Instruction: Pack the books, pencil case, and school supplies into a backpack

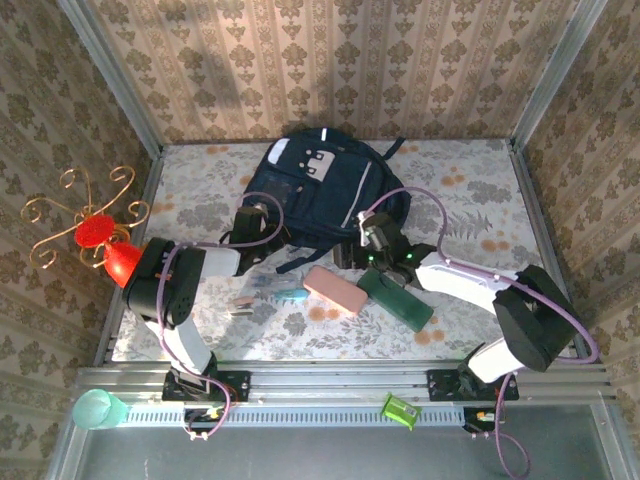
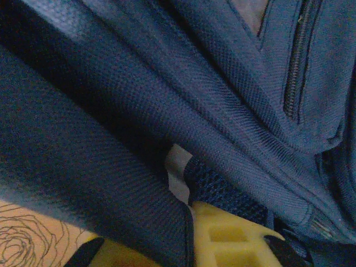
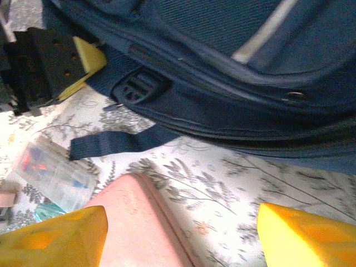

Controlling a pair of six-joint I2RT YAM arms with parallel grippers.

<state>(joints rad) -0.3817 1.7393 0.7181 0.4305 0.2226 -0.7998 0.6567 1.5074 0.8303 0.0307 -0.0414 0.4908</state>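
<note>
backpack (image 2: pixel 233 111) fabric pinched in left pincer (image 2: pixel 167 247), right pincer (image 3: pixel 178 239) open above pencil case (image 3: pixel 136 219)

backpack (image 2: pixel 233 111): woven navy cloth, matt, coarse weave | buckle (image 3: pixel 139 86): black plastic, slight sheen | pencil case (image 3: pixel 139 222): smooth pink, matt | table (image 1: pixel 470 200): matt floral print | front rail (image 1: pixel 340 380): bare metal

Bare table (image 1: pixel 470 200) right of the backpack (image 1: pixel 320 195) is open (pencil case (image 1: pixel 335 290) crowds the front).
</note>
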